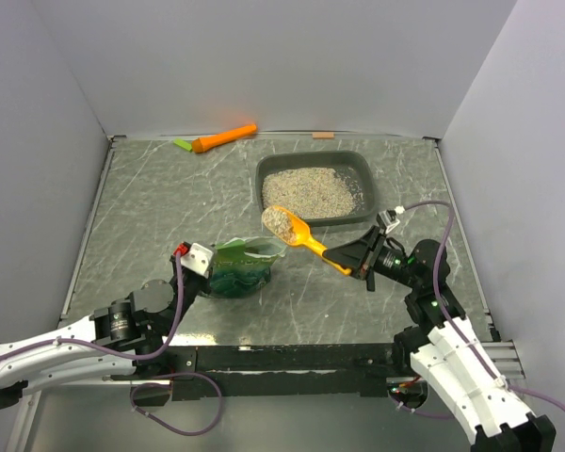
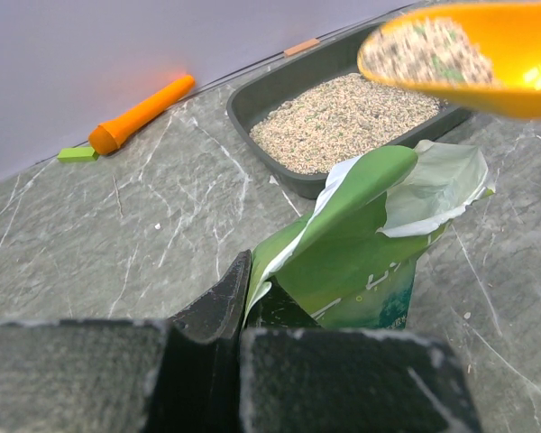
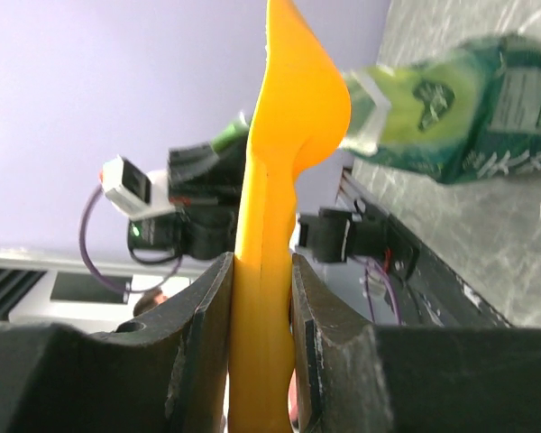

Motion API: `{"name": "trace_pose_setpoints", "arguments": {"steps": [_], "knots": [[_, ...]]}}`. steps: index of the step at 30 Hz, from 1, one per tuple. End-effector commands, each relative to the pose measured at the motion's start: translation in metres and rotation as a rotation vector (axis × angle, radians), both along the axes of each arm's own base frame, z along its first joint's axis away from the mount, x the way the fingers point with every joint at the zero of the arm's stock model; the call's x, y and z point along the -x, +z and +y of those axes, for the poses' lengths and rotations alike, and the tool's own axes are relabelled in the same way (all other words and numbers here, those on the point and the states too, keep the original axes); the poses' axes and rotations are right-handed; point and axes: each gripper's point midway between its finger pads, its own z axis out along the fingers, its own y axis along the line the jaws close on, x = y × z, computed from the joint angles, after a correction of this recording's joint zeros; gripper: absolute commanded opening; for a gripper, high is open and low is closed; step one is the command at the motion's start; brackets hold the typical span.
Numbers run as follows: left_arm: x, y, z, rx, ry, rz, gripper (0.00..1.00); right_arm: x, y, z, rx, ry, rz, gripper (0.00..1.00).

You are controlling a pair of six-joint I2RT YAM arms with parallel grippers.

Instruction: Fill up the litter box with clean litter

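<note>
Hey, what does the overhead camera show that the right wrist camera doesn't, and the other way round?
Only the overhead view shows the litter box holding clean litter, the litter heaped in the orange scoop, and an orange carrot-shaped object by the back wall. Only the right wrist view shows, close up, the right gripper with its fingers pressed on both sides of the scoop's handle, and the bowl's underside. Both show the scoop, the green bag and the left gripper at the bag.
</note>
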Motion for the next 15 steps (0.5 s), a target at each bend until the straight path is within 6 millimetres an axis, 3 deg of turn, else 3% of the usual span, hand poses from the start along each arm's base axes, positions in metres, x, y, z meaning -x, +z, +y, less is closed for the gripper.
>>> {"name": "trace_pose_setpoints", "arguments": {"steps": [1, 6, 15], "knots": [[-0.002, 0.024, 0.003, 0.099, 0.024, -0.029, 0.01, -0.021, 0.046, -0.005, -0.052, -0.111, -0.111, 0.00], [-0.003, 0.025, 0.004, 0.105, 0.027, -0.031, 0.01, -0.047, 0.053, -0.005, -0.035, -0.179, -0.110, 0.00], [-0.003, 0.023, 0.004, 0.099, 0.025, -0.028, 0.01, -0.109, 0.038, -0.004, -0.021, -0.317, -0.042, 0.00]]}}
